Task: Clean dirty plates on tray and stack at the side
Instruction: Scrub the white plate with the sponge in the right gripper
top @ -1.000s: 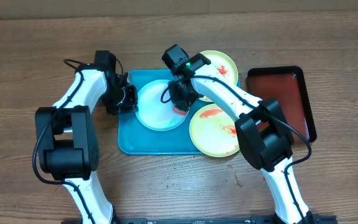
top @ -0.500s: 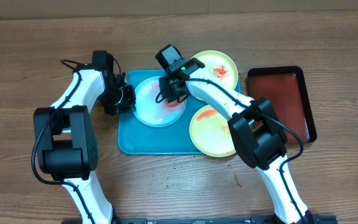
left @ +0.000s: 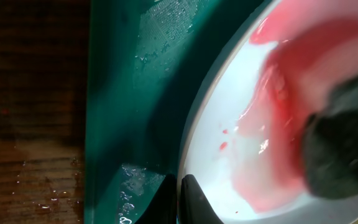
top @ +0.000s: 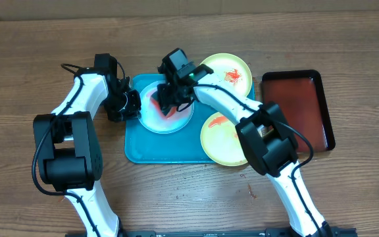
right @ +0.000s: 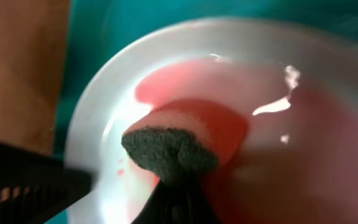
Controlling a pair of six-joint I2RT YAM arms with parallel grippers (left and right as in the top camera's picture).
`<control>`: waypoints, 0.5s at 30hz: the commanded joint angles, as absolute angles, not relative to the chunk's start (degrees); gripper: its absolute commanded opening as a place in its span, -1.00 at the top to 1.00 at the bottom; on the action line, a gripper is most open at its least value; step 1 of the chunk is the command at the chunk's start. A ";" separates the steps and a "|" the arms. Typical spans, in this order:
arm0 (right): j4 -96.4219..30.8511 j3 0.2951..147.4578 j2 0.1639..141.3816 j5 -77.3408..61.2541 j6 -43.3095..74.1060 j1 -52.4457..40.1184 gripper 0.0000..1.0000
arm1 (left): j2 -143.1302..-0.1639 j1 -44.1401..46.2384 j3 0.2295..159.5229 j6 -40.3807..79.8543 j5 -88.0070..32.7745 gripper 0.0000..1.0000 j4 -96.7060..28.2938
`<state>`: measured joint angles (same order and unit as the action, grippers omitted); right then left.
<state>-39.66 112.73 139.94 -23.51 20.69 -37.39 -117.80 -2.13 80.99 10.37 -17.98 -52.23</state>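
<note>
A pale blue-white plate (top: 151,112) lies on the teal tray (top: 176,148), smeared with red sauce. My left gripper (top: 134,104) is shut on its left rim (left: 194,124). My right gripper (top: 170,100) is shut on a sponge (right: 169,146) with a dark scouring side and a red-stained body, pressed onto the plate's (right: 104,106) wet surface. Two pale plates with yellow-green rims and red smears lie to the right: one (top: 229,71) at the tray's far right corner, one (top: 226,139) over its right edge.
A narrower dark red, black-rimmed tray (top: 304,105) lies on the wooden table at the right. A few red spots (top: 252,191) mark the table near the front.
My right gripper has swept the sponge leftward across the blue-white plate, from its right side toward its middle-left, spreading red sauce. The left gripper has kept its hold on the rim.
</note>
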 commanded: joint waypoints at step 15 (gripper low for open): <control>-55.37 113.01 141.23 -23.14 17.02 -38.24 0.92 | -117.99 -1.39 81.47 9.41 -19.99 0.92 -51.79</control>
